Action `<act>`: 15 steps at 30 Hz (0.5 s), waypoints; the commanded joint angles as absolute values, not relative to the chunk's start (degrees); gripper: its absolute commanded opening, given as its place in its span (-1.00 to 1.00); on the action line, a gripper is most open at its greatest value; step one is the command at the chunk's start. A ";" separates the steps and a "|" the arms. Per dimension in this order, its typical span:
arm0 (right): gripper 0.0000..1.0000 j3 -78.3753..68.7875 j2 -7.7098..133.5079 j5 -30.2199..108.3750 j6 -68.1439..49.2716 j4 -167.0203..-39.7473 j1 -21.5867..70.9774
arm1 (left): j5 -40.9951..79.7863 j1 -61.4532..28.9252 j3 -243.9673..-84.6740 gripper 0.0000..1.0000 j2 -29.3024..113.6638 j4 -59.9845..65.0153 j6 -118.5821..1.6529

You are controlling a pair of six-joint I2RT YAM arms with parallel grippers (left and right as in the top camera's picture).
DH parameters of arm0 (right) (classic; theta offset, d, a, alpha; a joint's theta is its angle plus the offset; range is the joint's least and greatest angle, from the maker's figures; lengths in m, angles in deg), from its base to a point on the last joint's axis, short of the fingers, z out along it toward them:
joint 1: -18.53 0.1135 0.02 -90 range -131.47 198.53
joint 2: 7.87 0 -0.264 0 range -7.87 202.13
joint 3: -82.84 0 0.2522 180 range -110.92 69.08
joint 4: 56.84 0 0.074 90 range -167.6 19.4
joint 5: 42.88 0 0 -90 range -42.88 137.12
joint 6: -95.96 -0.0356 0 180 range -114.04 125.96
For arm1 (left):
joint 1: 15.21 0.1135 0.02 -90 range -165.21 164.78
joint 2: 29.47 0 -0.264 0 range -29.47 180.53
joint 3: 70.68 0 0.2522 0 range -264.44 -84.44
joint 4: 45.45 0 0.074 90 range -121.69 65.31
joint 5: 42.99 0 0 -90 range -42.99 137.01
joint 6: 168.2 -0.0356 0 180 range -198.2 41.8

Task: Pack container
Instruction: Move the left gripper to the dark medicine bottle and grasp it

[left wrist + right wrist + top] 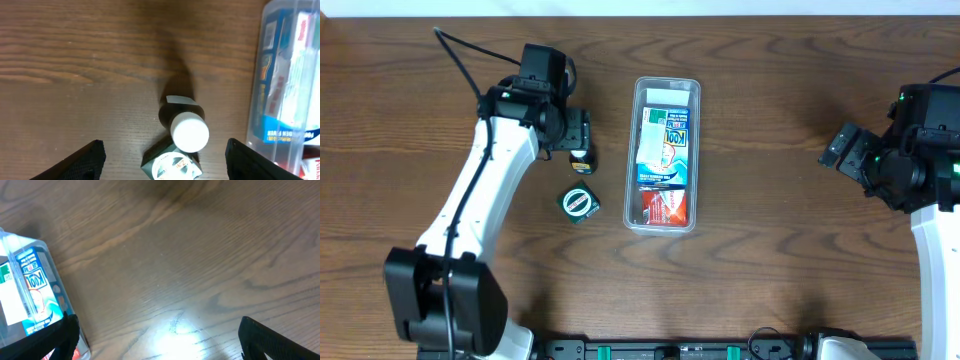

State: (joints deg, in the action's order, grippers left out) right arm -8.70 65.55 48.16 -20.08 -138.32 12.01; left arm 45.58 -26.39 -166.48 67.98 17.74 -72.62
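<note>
My left gripper [165, 152]: spread wide, over a white-capped bottle [189, 131].
Container [632, 150]: just right of it, mid-table, packets [665, 150] inside.
Dark box [578, 203]: beside bottle.
My right gripper [157, 330]: spread, well apart, near the right edge.

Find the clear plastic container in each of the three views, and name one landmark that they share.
Overhead: the container lies at the centre, lengthwise up the picture.
Left wrist: container at the right edge, cut off by the frame.
Right wrist: container in the lower left corner, partly cut off.
Shared landmark: the blue packet inside it.
</note>
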 commanded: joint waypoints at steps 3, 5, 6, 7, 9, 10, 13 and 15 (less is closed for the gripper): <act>0.98 -8.91 65.31 48.38 -19.47 -138.32 11.42 | 43.94 -26.44 -166.13 0.57 71.76 17.61 -75.48; 0.98 -8.89 65.31 48.38 -19.47 -138.32 11.42 | 43.24 -26.44 -166.13 0.56 73.16 17.41 -75.41; 0.98 -8.89 65.31 48.38 -19.47 -138.32 11.42 | 43.07 -26.42 -166.13 0.56 73.67 17.39 -75.39; 0.98 -8.91 65.31 48.38 -19.47 -138.32 11.42 | 43.04 -26.44 -166.13 0.56 74.30 17.37 -75.39; 0.99 -8.91 65.31 48.38 -19.47 -138.32 11.42 | 42.87 -26.44 -166.13 0.57 75.02 17.26 -75.37; 0.98 -8.91 65.31 48.38 -19.47 -138.32 11.42 | 42.87 -26.44 -166.13 0.57 75.26 17.19 -75.39; 0.99 -8.91 65.31 48.38 -19.47 -138.32 11.42 | 42.89 -26.44 -166.13 0.50 75.50 16.71 -75.41; 0.99 -8.91 65.31 48.38 -19.47 -138.32 11.42 | 42.89 -26.44 -166.13 0.34 75.50 16.38 -75.41</act>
